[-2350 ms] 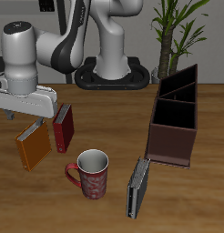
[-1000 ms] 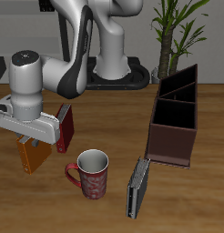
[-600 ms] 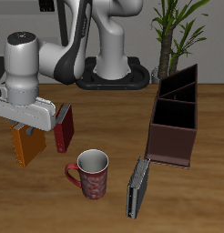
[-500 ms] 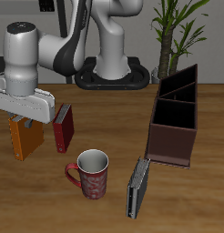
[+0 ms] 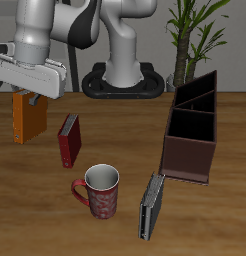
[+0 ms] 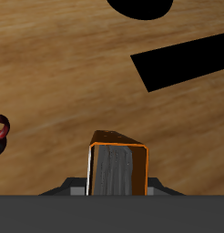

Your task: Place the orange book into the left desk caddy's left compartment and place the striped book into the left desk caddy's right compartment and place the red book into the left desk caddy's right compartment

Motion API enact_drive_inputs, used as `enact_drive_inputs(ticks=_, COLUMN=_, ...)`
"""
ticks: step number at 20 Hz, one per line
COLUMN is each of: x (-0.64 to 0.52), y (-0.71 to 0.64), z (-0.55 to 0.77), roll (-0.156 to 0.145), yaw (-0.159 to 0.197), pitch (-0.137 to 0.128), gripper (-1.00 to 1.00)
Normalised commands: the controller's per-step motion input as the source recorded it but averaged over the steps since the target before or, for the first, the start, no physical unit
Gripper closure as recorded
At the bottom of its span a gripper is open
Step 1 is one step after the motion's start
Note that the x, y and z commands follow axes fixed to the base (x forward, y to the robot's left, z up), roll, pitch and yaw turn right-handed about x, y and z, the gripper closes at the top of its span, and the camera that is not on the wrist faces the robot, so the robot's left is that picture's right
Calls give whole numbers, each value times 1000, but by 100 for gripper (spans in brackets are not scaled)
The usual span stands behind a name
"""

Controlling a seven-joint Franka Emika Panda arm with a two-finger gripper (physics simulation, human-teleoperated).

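orange book [image 5: 28,119] clamped between jaws, airborne

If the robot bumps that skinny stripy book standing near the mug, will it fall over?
Probably yes. The striped book stands upright on a narrow edge and already leans a little, so a sideways nudge would likely tip it flat. It looks thin and stiff-covered, so it should stay rigid rather than flop. Nothing props it: the mug and the desk caddy stand apart from it.

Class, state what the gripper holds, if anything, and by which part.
The gripper holds the orange book by its top edge, lifted clear of the table.
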Motion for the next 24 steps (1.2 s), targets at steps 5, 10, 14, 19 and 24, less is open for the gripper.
enact_drive_inputs(ticks=5, x=-361, y=104, z=286, roll=-26, yaw=6, pitch=-25, gripper=100)
enact_drive_inputs(ticks=10, x=-617, y=360, z=180, roll=-59, yaw=-32, pitch=-13, gripper=100)
enact_drive_inputs(ticks=14, x=-518, y=447, z=-45, roll=15, yaw=-14, pitch=-7, gripper=100)
enact_drive_inputs(ticks=19, x=-675, y=532, z=-68, roll=57, yaw=-10, pitch=-43, gripper=100)
enact_drive_inputs(ticks=24, x=-682, y=354, z=1, roll=62, yaw=-3, pitch=-42, gripper=100)
